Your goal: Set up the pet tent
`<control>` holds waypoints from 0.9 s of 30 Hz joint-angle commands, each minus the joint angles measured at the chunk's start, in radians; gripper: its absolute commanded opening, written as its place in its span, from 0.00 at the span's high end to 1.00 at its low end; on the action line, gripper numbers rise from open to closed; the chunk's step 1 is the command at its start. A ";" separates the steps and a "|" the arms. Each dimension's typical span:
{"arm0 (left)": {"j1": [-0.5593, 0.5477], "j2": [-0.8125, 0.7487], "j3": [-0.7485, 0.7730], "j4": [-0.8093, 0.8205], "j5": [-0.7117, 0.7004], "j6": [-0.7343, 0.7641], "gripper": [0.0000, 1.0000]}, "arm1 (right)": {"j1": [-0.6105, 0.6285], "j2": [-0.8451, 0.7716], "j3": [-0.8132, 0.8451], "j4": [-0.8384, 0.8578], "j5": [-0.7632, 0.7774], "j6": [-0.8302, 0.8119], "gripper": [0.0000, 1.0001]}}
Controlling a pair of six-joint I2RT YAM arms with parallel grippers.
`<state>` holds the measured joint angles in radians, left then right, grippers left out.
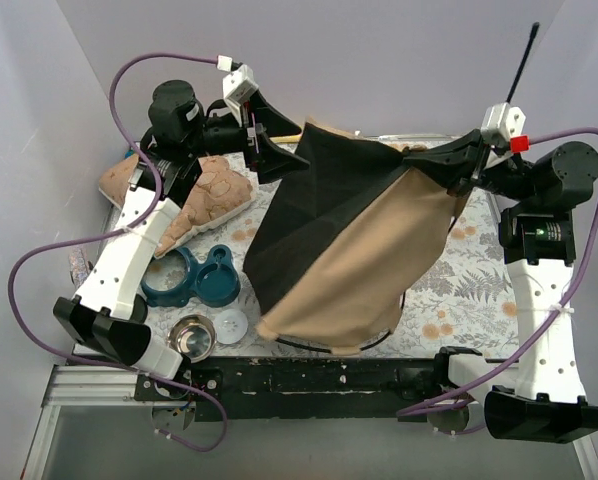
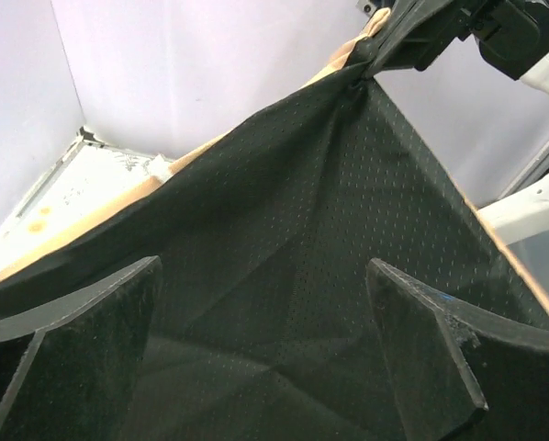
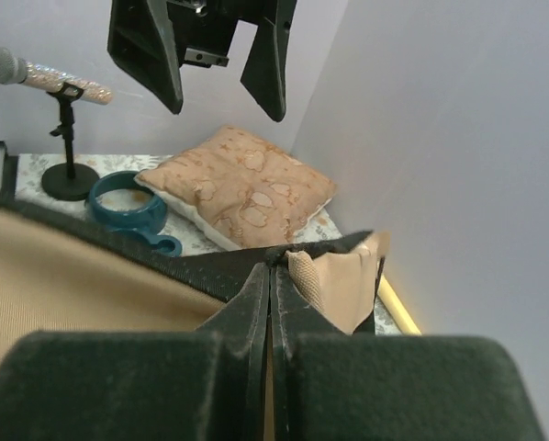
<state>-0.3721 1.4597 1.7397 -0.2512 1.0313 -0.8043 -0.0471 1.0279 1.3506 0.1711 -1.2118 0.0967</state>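
Closing the wide-open, empty left pincer (image 1: 274,140) on the black mesh (image 2: 284,230) edge would help, since the pet tent (image 1: 349,240) hangs slack over the desk (image 1: 459,290) from the right pincer (image 1: 434,160), shut on its far corner.

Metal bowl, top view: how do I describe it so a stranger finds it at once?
Look at the table's near edge beside the left arm. There, nearer than the teal holder, sits the metal bowl. Only it is shiny steel.
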 commanded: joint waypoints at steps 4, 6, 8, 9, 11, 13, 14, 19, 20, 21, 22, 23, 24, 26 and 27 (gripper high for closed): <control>-0.022 0.063 0.172 -0.037 -0.017 0.059 0.04 | 0.046 0.008 0.065 -0.044 0.229 -0.094 0.99; -0.043 0.070 0.178 -0.084 -0.017 0.158 0.04 | 0.072 0.011 0.050 -0.021 0.215 -0.081 0.99; -0.066 0.076 0.182 -0.137 -0.051 0.278 0.02 | 0.073 0.026 0.047 0.010 0.178 -0.058 0.99; -0.076 0.083 0.185 -0.154 -0.075 0.319 0.02 | 0.073 0.037 0.053 0.027 0.152 -0.036 0.99; -0.077 0.109 0.199 -0.167 -0.109 0.359 0.02 | 0.075 0.063 0.076 0.042 0.132 -0.002 0.99; -0.079 0.140 0.218 -0.191 -0.116 0.404 0.02 | 0.076 0.089 0.100 0.051 0.097 0.017 0.99; -0.083 0.157 0.219 -0.206 -0.126 0.433 0.02 | 0.079 0.103 0.119 0.048 0.084 0.020 0.99; -0.111 0.240 0.242 -0.304 -0.240 0.604 0.04 | 0.105 0.155 0.188 0.010 0.066 -0.003 0.99; -0.120 0.252 0.263 -0.351 -0.238 0.644 0.10 | 0.115 0.164 0.200 -0.014 0.089 -0.027 0.99; -0.125 0.260 0.283 -0.391 -0.235 0.669 0.18 | 0.116 0.170 0.212 -0.033 0.109 -0.049 0.99; -0.128 0.261 0.303 -0.429 -0.232 0.680 0.30 | 0.122 0.179 0.225 -0.063 0.139 -0.089 0.99; -0.129 0.257 0.314 -0.451 -0.229 0.669 0.45 | 0.134 0.184 0.237 -0.088 0.191 -0.127 0.99; -0.129 0.251 0.319 -0.464 -0.231 0.644 0.59 | 0.141 0.189 0.236 -0.094 0.239 -0.150 0.99; -0.129 0.216 0.288 -0.462 -0.234 0.570 0.76 | 0.159 0.207 0.237 -0.093 0.352 -0.176 0.99; -0.131 0.190 0.256 -0.458 -0.232 0.542 0.83 | 0.168 0.222 0.245 -0.090 0.389 -0.186 0.99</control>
<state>-0.5060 1.7599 1.9934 -0.6392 0.8291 -0.2302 0.0944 1.2404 1.5185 0.0494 -1.0218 -0.0010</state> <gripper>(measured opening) 0.281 0.021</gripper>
